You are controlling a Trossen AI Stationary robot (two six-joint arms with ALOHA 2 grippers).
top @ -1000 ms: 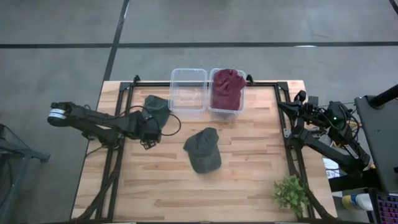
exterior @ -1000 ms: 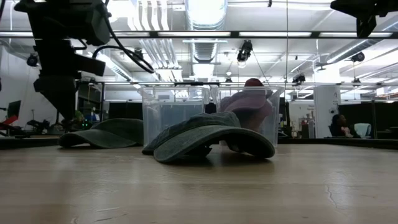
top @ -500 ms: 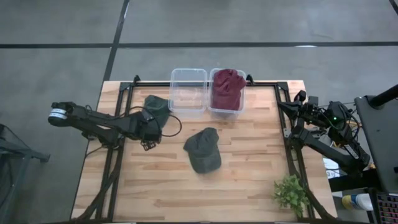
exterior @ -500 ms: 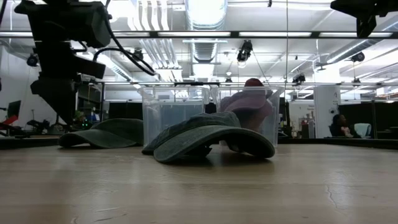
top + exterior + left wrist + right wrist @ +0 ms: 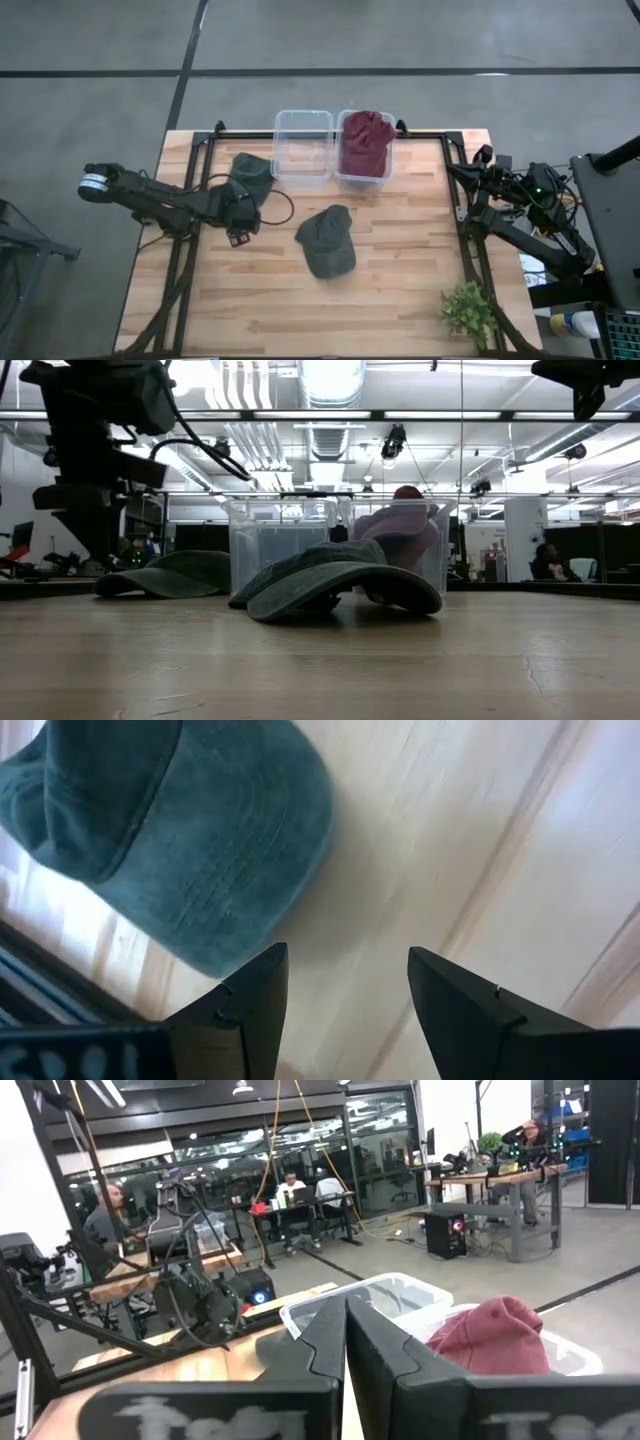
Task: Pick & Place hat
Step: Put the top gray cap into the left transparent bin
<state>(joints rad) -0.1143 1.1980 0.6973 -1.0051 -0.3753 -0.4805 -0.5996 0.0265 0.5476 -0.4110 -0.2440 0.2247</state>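
Observation:
A dark green hat (image 5: 252, 174) lies crown-up on the table just left of the empty clear bin (image 5: 302, 148); it also shows in the low view (image 5: 165, 575) and the left wrist view (image 5: 170, 830). A second green hat (image 5: 326, 241) lies at the table's middle (image 5: 340, 585). A red hat (image 5: 365, 143) sits in the right-hand clear bin (image 5: 400, 525). My left gripper (image 5: 240, 218) hovers open above bare wood just near-side of the first green hat (image 5: 345, 975), touching nothing. My right gripper (image 5: 346, 1335) is shut and waits at the table's right edge (image 5: 488, 185).
The two clear bins stand side by side at the far edge. A small green plant (image 5: 467, 310) stands at the near right corner. Black frame rails run along the table's left and right sides. Bare wood lies in front of the middle hat.
My left gripper has shifted a little toward the table's near side, away from the green hat by the bin, and stayed open. Both green hats and the red hat have kept their places.

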